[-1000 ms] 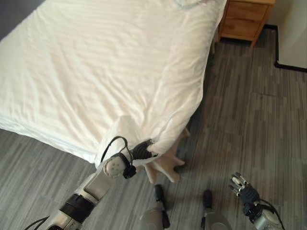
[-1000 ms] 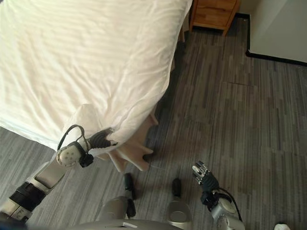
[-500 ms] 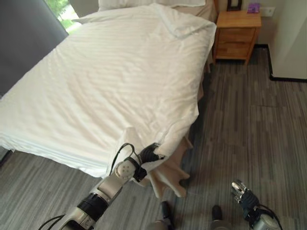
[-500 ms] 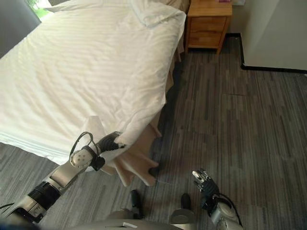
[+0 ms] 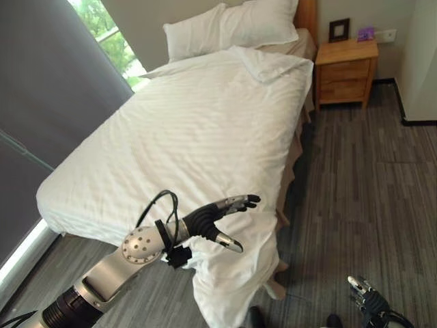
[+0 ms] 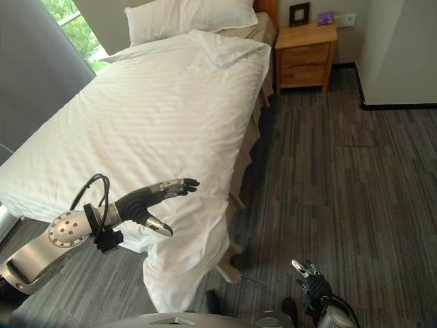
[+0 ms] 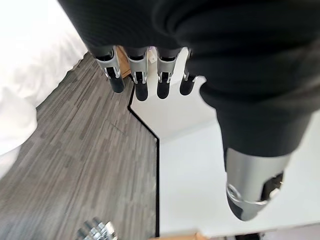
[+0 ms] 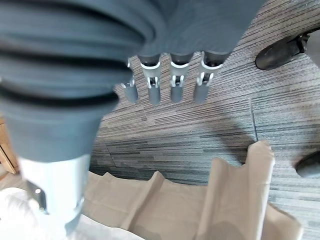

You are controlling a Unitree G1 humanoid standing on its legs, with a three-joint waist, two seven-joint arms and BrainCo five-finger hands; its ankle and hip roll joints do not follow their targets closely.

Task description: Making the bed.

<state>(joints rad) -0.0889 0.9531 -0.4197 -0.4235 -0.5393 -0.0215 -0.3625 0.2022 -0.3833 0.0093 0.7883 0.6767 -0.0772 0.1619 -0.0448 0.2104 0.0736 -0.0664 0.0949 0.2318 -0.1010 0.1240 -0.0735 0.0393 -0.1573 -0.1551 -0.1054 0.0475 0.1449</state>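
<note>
White, soft duvet (image 5: 205,130) is spread over the bed (image 6: 251,140), one corner drooping off the foot corner. It looks light and floppy, best pinched at that corner. Left hand (image 5: 215,217) is held wide above it; right hand (image 6: 308,277) hangs slack.

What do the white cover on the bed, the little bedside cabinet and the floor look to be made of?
The white duvet looks like soft woven cloth, probably cotton: matte, faintly striped, creased, and draping limply off the near corner. The nightstand seems to be wood with a smooth warm finish, its grain faint. The floor shows grey plank-like streaks; whether carpet tile or vinyl is unclear. The left hand hovers open above the cloth.
</note>
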